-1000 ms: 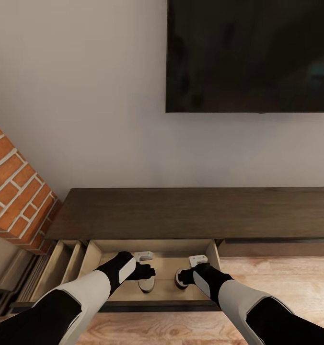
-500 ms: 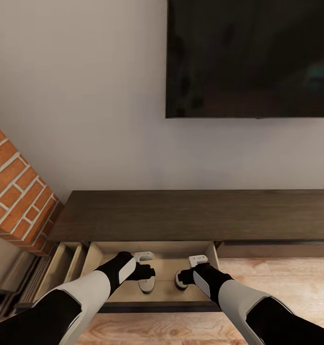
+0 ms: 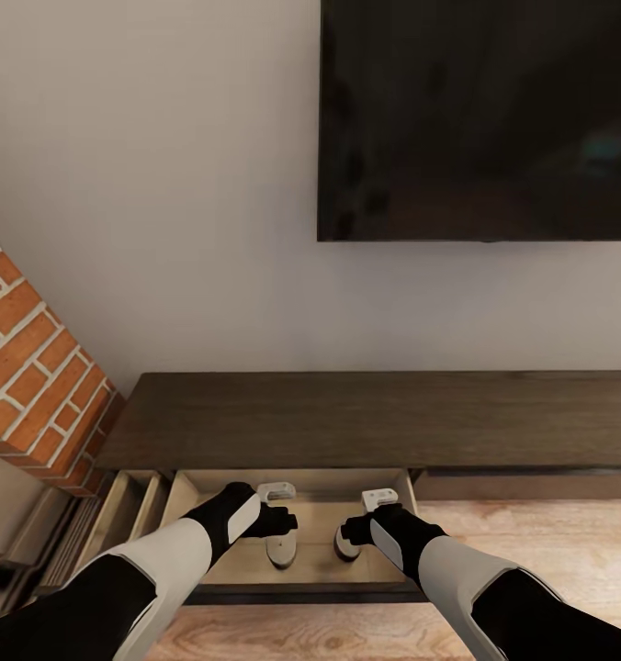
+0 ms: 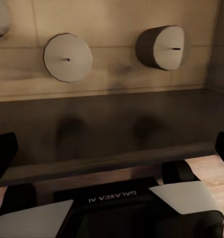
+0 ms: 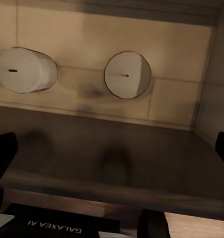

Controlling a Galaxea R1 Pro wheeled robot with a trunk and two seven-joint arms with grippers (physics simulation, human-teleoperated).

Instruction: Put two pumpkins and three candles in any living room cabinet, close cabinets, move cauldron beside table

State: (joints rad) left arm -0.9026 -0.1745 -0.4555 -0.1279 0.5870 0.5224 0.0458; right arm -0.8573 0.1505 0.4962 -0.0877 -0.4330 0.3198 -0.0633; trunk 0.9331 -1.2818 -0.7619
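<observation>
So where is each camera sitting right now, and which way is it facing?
Head view: high on the robot, facing forward and down at the cabinet, its open drawer, TV and wall; both forearms show.
Left wrist view: on the left arm, aimed into the drawer at two candles; dark fingertips show.
Right wrist view: on the right arm, aimed into the drawer; fingertips at the edges.
Both wrist views share the two candles and the drawer front.

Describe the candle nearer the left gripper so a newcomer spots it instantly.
Below the wall TV, the long dark cabinet has one beige-lined drawer pulled open. Two cream candles stand inside, between the two grippers. The one meant stands beside the left gripper; its twin is by the right gripper.
</observation>
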